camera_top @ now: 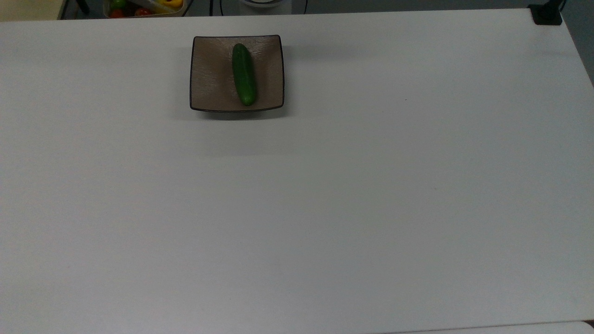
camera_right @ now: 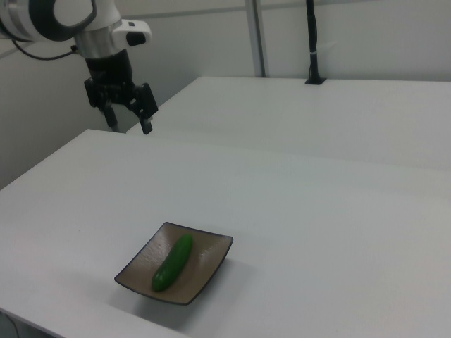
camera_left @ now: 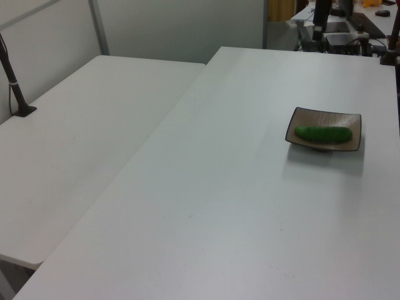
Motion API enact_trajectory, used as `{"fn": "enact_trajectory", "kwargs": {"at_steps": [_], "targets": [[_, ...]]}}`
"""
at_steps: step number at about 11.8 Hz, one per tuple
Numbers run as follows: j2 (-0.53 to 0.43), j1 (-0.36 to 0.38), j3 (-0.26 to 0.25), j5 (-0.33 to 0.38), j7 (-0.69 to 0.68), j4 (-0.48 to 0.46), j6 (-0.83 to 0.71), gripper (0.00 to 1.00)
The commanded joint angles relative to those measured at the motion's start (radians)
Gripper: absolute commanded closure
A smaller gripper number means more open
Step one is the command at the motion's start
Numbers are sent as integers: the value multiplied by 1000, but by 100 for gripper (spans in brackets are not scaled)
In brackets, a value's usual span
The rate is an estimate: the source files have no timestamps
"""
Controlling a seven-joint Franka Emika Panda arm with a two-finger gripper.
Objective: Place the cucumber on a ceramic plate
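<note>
The dark green cucumber (camera_top: 244,74) lies flat along the middle of the square brown ceramic plate (camera_top: 209,69), near the table's far edge at the top view's left. In the left view the cucumber (camera_left: 323,133) rests lengthwise across the plate (camera_left: 325,119). The right view has the cucumber (camera_right: 173,262) on the plate (camera_right: 208,260) at the near corner of the table. My gripper (camera_right: 130,128) hangs open and empty high above the table, roughly over the plate and to the right view's left, touching nothing.
A container of coloured vegetables (camera_top: 144,7) sits beyond the table's far edge. A black clamp (camera_top: 547,14) is at the top view's top right corner. A second white table (camera_left: 81,125) adjoins, with a black post (camera_left: 12,75). The white tabletop (camera_top: 325,208) spreads wide around the plate.
</note>
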Motion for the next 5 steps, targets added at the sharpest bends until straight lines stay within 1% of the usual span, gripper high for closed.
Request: {"fn": "enact_trajectory", "kwargs": {"at_steps": [1, 2, 3, 5], "targets": [[128, -7, -11, 32, 2, 97, 67, 0], [128, -5, -11, 26, 1, 86, 145, 0], [133, -2, -11, 25, -5, 74, 172, 0], [136, 18, -13, 20, -1, 74, 166, 0]]}}
